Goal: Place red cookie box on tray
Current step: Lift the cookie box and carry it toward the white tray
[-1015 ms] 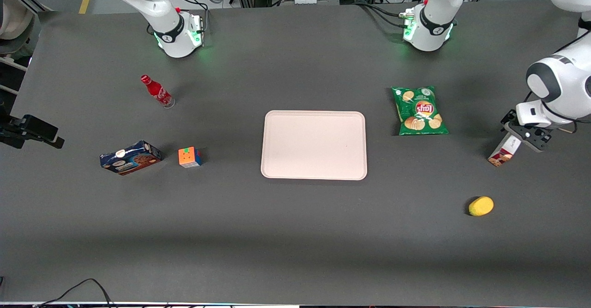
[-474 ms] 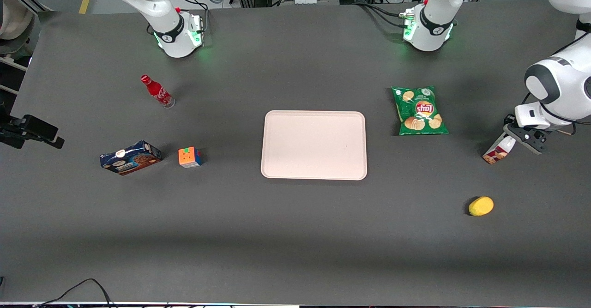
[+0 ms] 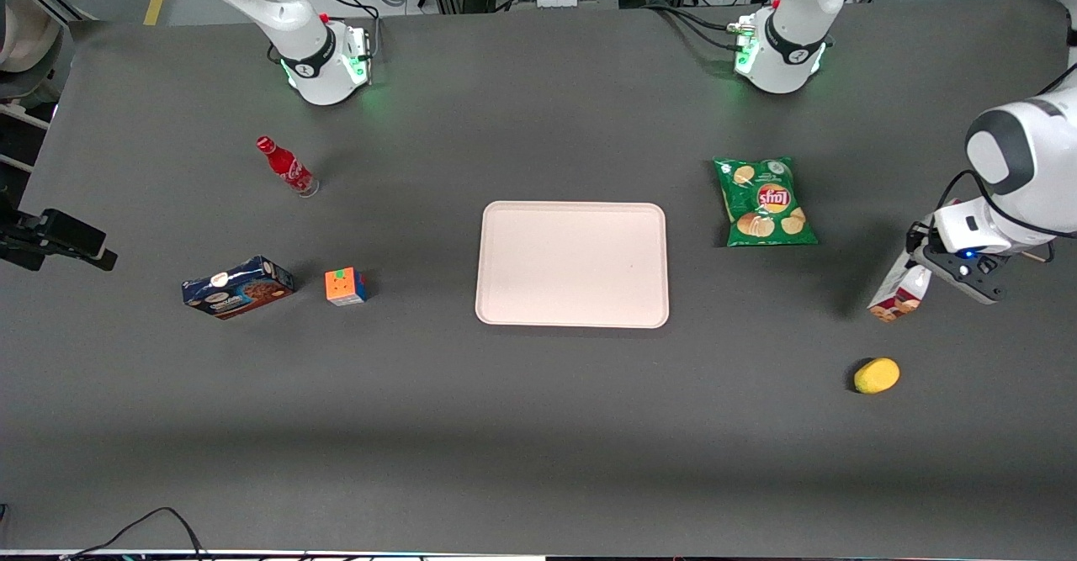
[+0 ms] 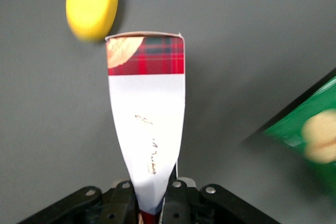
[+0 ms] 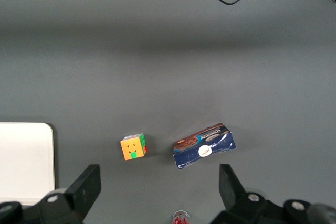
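1. Front view: gripper (image 3: 919,263) of mine hangs toward the working arm's end of the table, pinching the red cookie box (image 3: 899,292) around its middle. The box slants down from my fingers, and its cookie-picture end looks clear of the table (image 3: 538,418), with a shadow just beside it. The tray (image 3: 572,264) lies well apart in the middle of the table, with nothing on it. A green chip bag (image 3: 764,201) lies between the box and the tray, farther from the camera, and a yellow fruit (image 3: 877,375) sits nearer the camera than the box.

2. Left wrist view: my fingers (image 4: 176,195) press on the box's white band, and the plaid end (image 4: 146,55) juts out free above the grey table. The yellow fruit (image 4: 92,4) and the chip bag (image 4: 310,135) lie near.

3. Right wrist view: only a corner of the tray (image 5: 25,161) shows, bare, with a coloured cube (image 5: 133,146) and a blue box (image 5: 204,145) on the table.

4. Progress, as I judge it: grasp and lift done; carrying over, lowering and letting go remain.
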